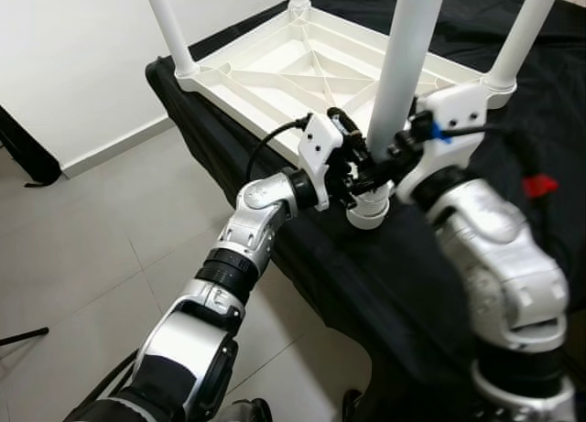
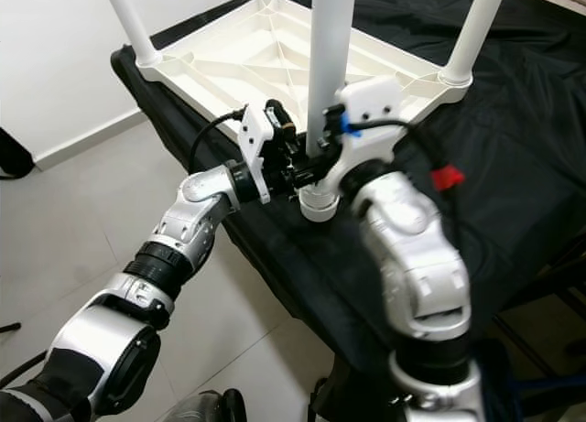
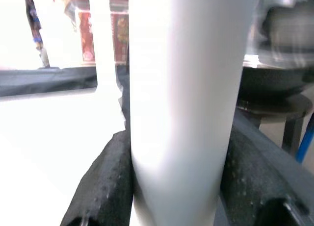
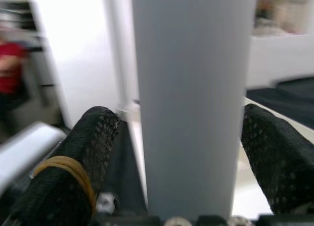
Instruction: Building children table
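At the tabletop's (image 1: 275,74) near corner, left gripper (image 1: 352,177) clamps and open right gripper (image 1: 389,161) surrounds 1 white leg (image 1: 403,65), its top cropped.

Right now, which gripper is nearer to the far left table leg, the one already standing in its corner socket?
Left. The left gripper clamps the near leg from the side facing the far left leg. The right gripper has its open fingers around that same near leg from the opposite side, farther away.

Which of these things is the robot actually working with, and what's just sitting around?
In the job:
- upturned tabletop
- leg being fitted at the near corner, held by left gripper, right gripper open around it
- three legs already standing

Just there:
- black cloth
- tiled floor
- white wall
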Tool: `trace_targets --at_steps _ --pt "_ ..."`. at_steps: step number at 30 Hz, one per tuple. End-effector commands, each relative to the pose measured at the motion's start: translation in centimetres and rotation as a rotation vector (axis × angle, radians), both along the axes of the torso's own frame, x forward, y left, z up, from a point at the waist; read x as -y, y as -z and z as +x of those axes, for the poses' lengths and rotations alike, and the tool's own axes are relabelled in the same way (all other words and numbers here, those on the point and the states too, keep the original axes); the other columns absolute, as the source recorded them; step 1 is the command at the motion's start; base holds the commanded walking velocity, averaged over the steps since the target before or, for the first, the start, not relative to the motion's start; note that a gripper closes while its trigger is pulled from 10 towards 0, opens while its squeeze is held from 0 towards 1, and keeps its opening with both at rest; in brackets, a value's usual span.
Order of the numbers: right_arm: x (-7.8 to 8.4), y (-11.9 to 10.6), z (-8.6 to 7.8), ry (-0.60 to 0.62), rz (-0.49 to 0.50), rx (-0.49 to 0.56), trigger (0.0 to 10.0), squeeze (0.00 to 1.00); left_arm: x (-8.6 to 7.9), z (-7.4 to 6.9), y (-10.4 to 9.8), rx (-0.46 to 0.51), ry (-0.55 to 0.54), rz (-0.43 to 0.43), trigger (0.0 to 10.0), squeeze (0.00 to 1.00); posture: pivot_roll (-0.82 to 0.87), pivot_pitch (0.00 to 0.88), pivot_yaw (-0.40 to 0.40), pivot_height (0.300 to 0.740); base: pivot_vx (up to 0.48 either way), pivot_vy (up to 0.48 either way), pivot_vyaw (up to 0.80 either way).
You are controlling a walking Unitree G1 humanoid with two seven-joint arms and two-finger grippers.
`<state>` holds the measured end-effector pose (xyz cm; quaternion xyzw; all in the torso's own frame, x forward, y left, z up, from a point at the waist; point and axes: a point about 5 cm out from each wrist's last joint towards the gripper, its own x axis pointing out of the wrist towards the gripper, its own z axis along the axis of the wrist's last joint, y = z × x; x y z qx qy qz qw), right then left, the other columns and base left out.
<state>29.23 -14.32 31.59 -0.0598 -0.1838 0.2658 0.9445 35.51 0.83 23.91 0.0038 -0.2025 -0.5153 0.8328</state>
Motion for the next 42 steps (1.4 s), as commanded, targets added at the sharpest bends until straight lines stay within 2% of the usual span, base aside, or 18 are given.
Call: trace_targets --at_steps 1,2,4,5,6,7,8,11,15,17,25,26,27,28,29,30,31,42 --pt "0.0 -1.3 -0.6 -0.093 0.018 0.064 10.0 1.0 -0.3 -0.1 0.9 -0.013 -0.01 0.026 0.0 0.0 -0.07 0.198 0.065 0.74 0.0 0.0 0.0" --pt "0.0 -1.3 -0.6 -0.093 0.018 0.064 10.0 1.0 -0.3 -0.1 0.9 -0.013 -0.01 0.026 0.0 0.0 -0.07 0.198 0.065 0.74 0.0 0.0 0.0" --pt "2.0 -3.3 -0.2 -0.157 -0.015 0.099 10.0 0.96 -0.2 -0.3 1.0 -0.008 -0.006 0.022 0.0 0.0 -0.07 0.188 0.056 0.74 0.0 0.0 0.0" --pt "2.0 -3.3 -0.2 -0.157 -0.015 0.099 10.0 0.96 -0.2 -0.3 1.0 -0.008 -0.006 0.022 0.0 0.0 -0.07 0.188 0.056 0.74 0.0 0.0 0.0" --pt "2.8 -4.3 0.0 -0.189 -0.041 0.114 10.0 0.72 -0.1 -0.5 1.1 -0.005 -0.004 0.021 0.0 0.0 -0.07 0.178 0.054 0.74 0.0 0.0 0.0" --pt "2.8 -4.3 0.0 -0.189 -0.041 0.114 10.0 0.72 -0.1 -0.5 1.1 -0.005 -0.004 0.021 0.0 0.0 -0.07 0.178 0.054 0.74 0.0 0.0 0.0" --pt "3.1 -5.1 0.1 -0.287 -0.066 0.104 10.0 0.0 0.1 -0.7 1.3 -0.005 0.002 0.02 0.0 0.0 -0.08 0.176 0.055 0.74 0.0 0.0 0.0" --pt "2.7 -5.3 0.1 -0.362 -0.177 0.101 10.0 0.0 0.3 -0.8 1.5 -0.005 0.008 0.02 0.0 0.0 -0.07 0.179 0.056 0.74 0.0 0.0 0.0" --pt "2.4 -5.3 0.0 -0.472 -0.226 0.073 10.0 0.0 0.3 -0.9 1.5 -0.003 0.012 0.02 0.0 0.0 -0.07 0.18 0.056 0.74 0.0 0.0 0.0" --pt "2.7 -5.6 0.1 -0.533 -0.237 0.054 10.0 0.0 0.3 -0.9 1.4 -0.001 0.012 0.02 0.0 0.0 -0.07 0.18 0.058 0.74 0.0 0.0 0.0" --pt "3.6 -6.4 0.3 -0.633 -0.2 0.018 10.0 0.0 0.2 -0.9 1.4 0.001 0.01 0.016 0.0 0.0 -0.07 0.18 0.056 0.74 0.0 0.0 0.0" --pt "3.9 -6.7 0.4 -0.662 -0.195 0.009 8.9 0.0 0.2 -1.0 1.3 0.003 0.01 0.014 0.0 0.0 -0.07 0.182 0.056 0.74 0.0 0.0 0.0" --pt "4.1 -6.9 0.5 -0.681 -0.191 0.003 6.3 0.0 0.3 -1.0 1.3 0.004 0.011 0.013 0.0 0.0 -0.07 0.182 0.056 0.74 0.0 0.0 0.0" --pt "4.1 -6.9 0.5 -0.681 -0.191 0.003 6.3 0.0 0.3 -1.0 1.3 0.004 0.011 0.013 0.0 0.0 -0.07 0.182 0.056 0.74 0.0 0.0 0.0" --pt "4.3 -6.9 0.6 -0.686 -0.204 0.0 4.0 0.0 0.3 -1.0 1.3 0.005 0.011 0.012 0.0 0.0 -0.07 0.181 0.056 0.74 0.0 0.0 0.0" --pt "4.3 -6.9 0.7 -0.69 -0.219 -0.002 4.0 0.0 0.3 -1.0 1.2 0.006 0.012 0.012 0.0 0.0 -0.07 0.181 0.056 0.74 0.0 0.0 0.0" --pt "4.3 -6.8 0.7 -0.71 -0.222 -0.01 0.0 0.0 0.3 -1.0 1.2 0.006 0.012 0.011 0.0 0.0 -0.07 0.183 0.054 0.74 0.0 0.0 0.0" --pt "4.7 -6.5 1.3 -0.724 -0.268 -0.031 0.0 0.0 0.0 -0.8 0.8 0.013 0.005 0.008 0.0 0.0 -0.07 0.186 0.054 0.74 0.0 0.0 0.0"
